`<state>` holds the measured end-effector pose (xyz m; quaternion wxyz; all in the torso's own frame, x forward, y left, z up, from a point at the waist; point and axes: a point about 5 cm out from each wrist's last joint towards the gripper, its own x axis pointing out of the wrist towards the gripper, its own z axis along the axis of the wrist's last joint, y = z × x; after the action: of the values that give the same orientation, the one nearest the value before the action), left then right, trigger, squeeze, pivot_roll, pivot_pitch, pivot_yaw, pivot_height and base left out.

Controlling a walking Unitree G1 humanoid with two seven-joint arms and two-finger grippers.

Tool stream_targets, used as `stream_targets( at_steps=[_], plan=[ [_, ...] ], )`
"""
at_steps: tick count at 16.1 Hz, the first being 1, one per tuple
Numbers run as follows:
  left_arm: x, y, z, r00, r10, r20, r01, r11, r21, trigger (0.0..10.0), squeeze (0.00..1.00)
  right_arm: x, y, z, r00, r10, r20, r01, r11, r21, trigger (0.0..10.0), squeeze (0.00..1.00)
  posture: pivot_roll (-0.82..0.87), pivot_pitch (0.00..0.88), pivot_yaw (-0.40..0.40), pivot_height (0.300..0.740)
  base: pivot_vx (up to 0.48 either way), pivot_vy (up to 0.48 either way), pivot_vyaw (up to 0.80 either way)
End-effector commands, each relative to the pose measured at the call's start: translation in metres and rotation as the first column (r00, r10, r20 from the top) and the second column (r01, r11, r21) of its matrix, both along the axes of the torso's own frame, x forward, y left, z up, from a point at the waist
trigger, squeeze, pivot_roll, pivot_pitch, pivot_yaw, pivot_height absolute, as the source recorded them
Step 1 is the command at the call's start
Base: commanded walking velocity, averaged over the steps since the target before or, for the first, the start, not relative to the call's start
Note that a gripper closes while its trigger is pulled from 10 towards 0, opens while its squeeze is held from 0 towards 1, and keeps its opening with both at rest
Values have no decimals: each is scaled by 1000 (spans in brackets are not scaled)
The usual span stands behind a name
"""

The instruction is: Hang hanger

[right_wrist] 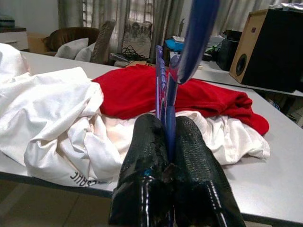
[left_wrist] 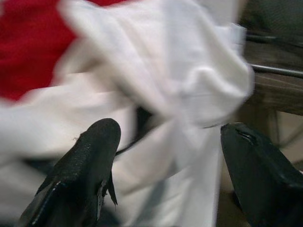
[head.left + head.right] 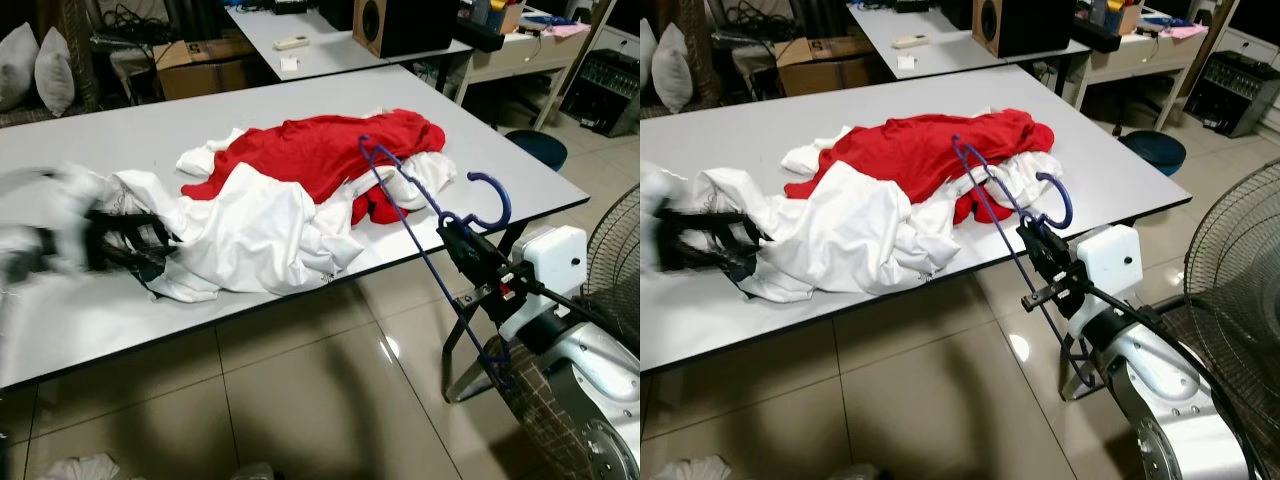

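A blue plastic hanger (image 3: 410, 190) slants from over the clothes down past the table's front right edge, hook pointing up. My right gripper (image 3: 455, 232) is shut on its neck just below the hook, and its fingers (image 1: 142, 156) pinch the blue bar. A red garment (image 3: 320, 150) lies on a crumpled white garment (image 3: 250, 230) on the grey table (image 3: 120, 130). At the pile's left end my left gripper (image 3: 120, 240) is blurred. Its fingers (image 2: 85, 165) stand open, with white cloth (image 2: 189, 94) just ahead of them.
A standing fan (image 3: 1240, 260) is close on the right, beside my right arm. A blue stool (image 3: 535, 145) stands past the table's right end. Behind are a second table with a speaker (image 3: 400, 25) and a cardboard box (image 3: 200, 60). White cloth (image 3: 80, 468) lies on the floor.
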<state>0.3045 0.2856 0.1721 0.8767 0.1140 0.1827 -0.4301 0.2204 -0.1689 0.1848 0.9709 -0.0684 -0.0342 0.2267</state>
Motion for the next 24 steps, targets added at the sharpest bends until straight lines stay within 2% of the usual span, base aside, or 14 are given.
stream_targets(
  at_steps=[1,2,3,4,7,8,9,10,14,17,20,24],
  plan=[
    [4,-16,-1,998,-44,54,41,997,61,10000,0,1,1,1,1000,15,-3,-15,1000,-2,10000,0,-13,0,38,740,0,0,0],
    [7,-39,-9,994,-66,87,60,996,66,10000,0,0,3,0,1000,17,-3,-17,1000,-2,10000,0,-20,0,45,740,0,0,0],
    [8,-44,-9,993,-64,95,58,996,62,10000,0,0,3,0,1000,17,-3,-17,1000,-1,10000,0,-23,0,49,740,0,0,0],
    [10,-51,-11,990,-57,128,44,994,100,10000,0,-1,4,0,1000,16,-2,-16,1000,1,10000,0,-27,0,53,740,0,0,0],
    [15,-49,-24,979,11,202,-74,948,309,10000,0,-3,7,-1,1000,15,-2,-15,1000,6,10000,0,-35,0,59,740,0,0,0],
    [16,-48,-24,977,29,210,-96,944,316,10000,0,-3,7,-1,1000,15,-2,-15,1000,6,10000,0,-35,0,59,740,0,0,0],
    [17,-49,-24,972,64,225,-130,948,290,3686,0,-3,7,-1,1000,17,-2,-17,1000,7,10000,0,-35,0,58,740,0,0,0],
    [18,-51,-22,968,76,240,-141,954,265,0,0,-3,8,-1,1000,20,-1,-20,1000,7,10000,0,-34,0,55,740,0,0,0],
    [13,-59,-26,970,77,229,-123,974,193,0,0,-3,9,-1,999,35,-2,-35,999,3,10000,0,-33,0,54,740,0,0,0],
    [11,-59,-32,971,92,221,-137,970,202,0,0,-5,10,-3,998,58,-13,-58,998,-14,10000,0,-32,0,51,740,0,0,0],
    [11,-53,-40,955,160,250,-223,943,247,0,0,-6,7,-5,998,61,-25,-61,997,-35,10000,0,-31,0,30,740,0,0,0],
    [11,-53,-37,943,182,279,-250,940,231,0,0,-5,7,-4,997,70,-25,-71,997,-42,10000,0,-28,0,16,740,0,0,0]
  ],
)
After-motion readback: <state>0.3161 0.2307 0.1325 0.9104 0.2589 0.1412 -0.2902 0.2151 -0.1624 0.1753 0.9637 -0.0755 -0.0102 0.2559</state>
